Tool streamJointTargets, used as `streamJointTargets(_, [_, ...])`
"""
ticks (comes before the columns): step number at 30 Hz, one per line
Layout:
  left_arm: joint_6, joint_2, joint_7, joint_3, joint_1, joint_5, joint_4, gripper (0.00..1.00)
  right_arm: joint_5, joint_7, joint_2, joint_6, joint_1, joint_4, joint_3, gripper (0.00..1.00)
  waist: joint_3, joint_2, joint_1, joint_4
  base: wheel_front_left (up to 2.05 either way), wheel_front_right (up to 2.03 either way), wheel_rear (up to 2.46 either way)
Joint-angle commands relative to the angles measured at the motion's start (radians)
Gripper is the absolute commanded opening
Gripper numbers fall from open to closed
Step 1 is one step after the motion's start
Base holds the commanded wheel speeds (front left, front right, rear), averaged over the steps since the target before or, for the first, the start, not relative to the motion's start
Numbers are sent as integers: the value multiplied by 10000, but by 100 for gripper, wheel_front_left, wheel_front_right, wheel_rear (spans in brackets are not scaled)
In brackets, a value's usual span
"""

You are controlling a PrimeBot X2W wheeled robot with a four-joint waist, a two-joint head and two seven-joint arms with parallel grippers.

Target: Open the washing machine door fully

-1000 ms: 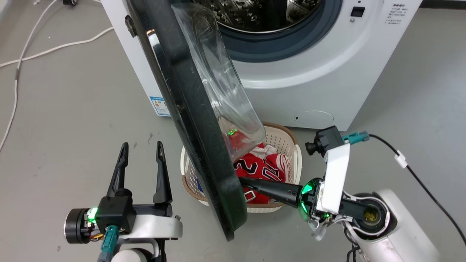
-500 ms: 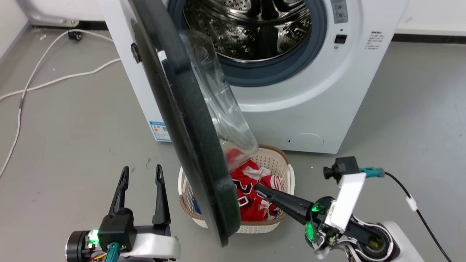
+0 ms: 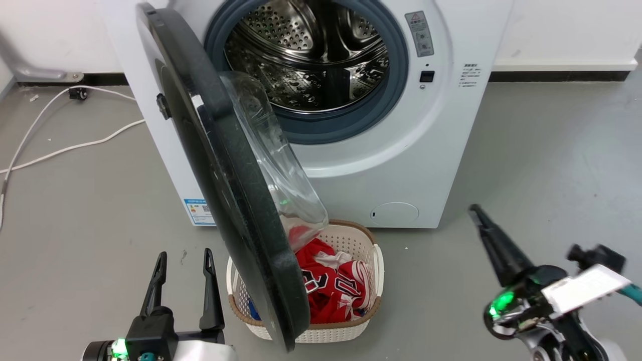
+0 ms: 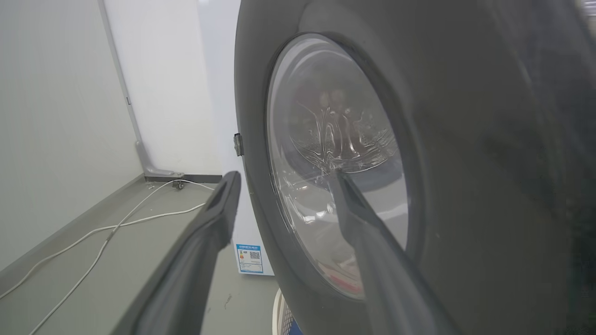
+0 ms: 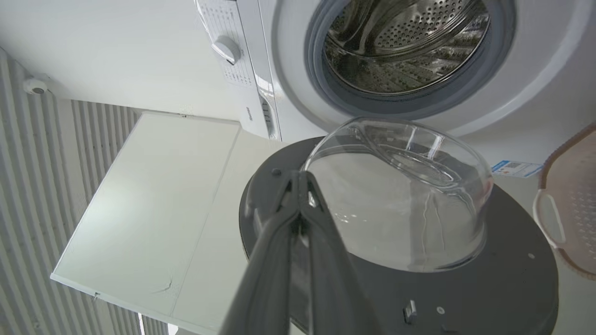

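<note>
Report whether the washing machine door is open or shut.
Open, partway: the washing machine door stands clear of the washing machine, leaving the steel drum exposed.

One washing machine [image 3: 451,150] stands ahead of both grippers, and its one door [image 3: 235,210] hangs between them. There are two grippers, the left gripper [image 3: 184,253] and the right gripper [image 3: 475,210], each with two dark fingers [image 3: 211,296]. One basket [image 3: 371,260] sits just right of the left gripper and holds red cloth [image 3: 331,286]; how many pieces cannot be told. The machine front has one blue label [image 3: 198,211] and one round cap [image 3: 394,213]. Two white cable strands [image 3: 75,147] lie well to the left of the left gripper.
</note>
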Motion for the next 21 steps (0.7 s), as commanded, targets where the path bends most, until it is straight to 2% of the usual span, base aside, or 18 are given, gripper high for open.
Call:
streamJointTargets(1, [-26, -7, -24, 56, 102, 25, -39, 100, 9, -486, 57, 25, 271, -133, -257, 0, -56, 0, 1, -96, 0, 0, 0])
streamJointTargets(6, [-66, -7, -24, 156, 180, 52, -67, 100, 309, -1669, 79, 25, 682, -373, -809, 0, -136, 0, 1, -229, 0, 0, 0])
streamJointTargets(11, [-94, -8, -24, 171, 190, 50, -90, 100, -474, -3301, 70, 25, 1210, -831, -1090, 2, -213, 0, 1, -229, 0, 0, 0])
streamJointTargets(13, [-94, -8, -24, 172, 234, 27, -94, 100, -917, -3964, 75, 25, 1434, -1016, -972, 49, -255, 0, 1, -218, 0, 0, 0])
streamJointTargets(14, [-82, -7, -24, 175, 259, 11, -100, 100, -1333, -4358, 72, 25, 1553, -1082, -958, 100, -272, 0, 1, -218, 0, 0, 0])
streamJointTargets(18, [-33, -8, -24, 210, 345, -37, -140, 100, -3991, -5628, -392, 25, 1873, -1280, -247, 100, -291, 0, 1, -250, 0, 0, 0])
streamJointTargets(21, [-22, -9, -24, 244, 363, -26, -163, 100, -6666, -5898, -615, 25, 1771, -1436, -223, 100, -259, 0, 1, -295, 0, 0, 0])
